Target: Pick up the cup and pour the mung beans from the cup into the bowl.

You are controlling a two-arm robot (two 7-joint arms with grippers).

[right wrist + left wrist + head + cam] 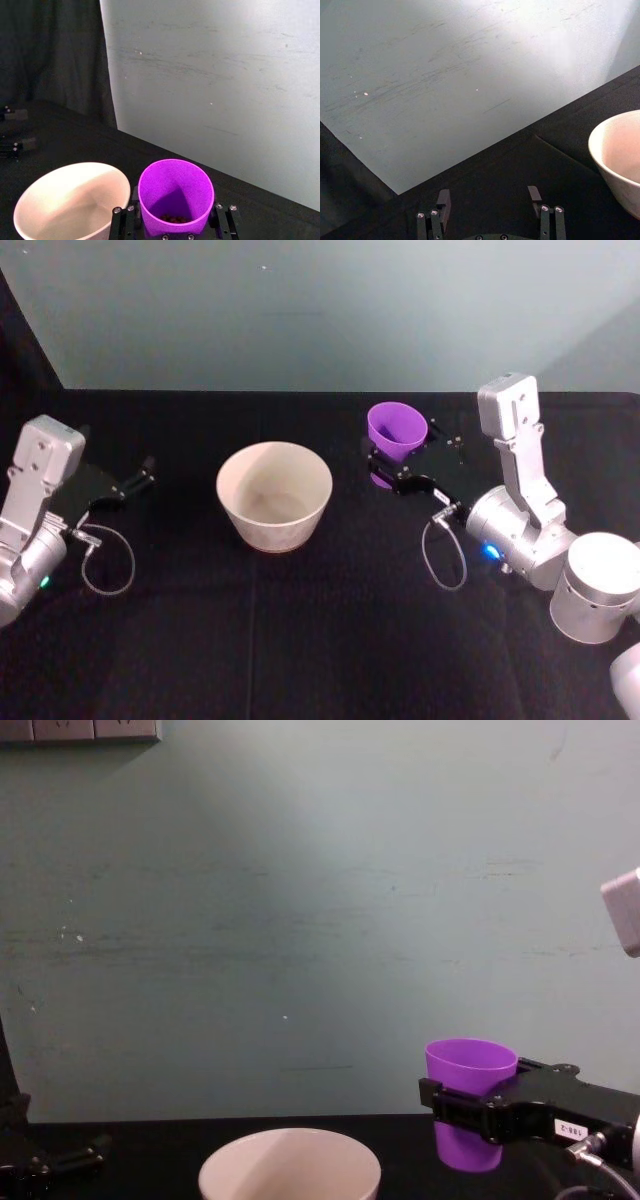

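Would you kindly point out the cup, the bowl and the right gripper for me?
cup (397, 428), head view, on its purple wall.
bowl (224, 483), head view, on its left rim.
right gripper (404, 449), head view, between its fingertips.

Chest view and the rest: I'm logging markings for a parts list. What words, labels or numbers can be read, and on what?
White label on the right hand: print too small to read.
On the cup and the bowl: no text.
On the left hand, parked left of the bowl: no text.

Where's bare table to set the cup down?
Bare table lies nearer the robot than the bowl, and between the bowl and the open left gripper. It is crowded right of the bowl, where the right gripper holds the cup.
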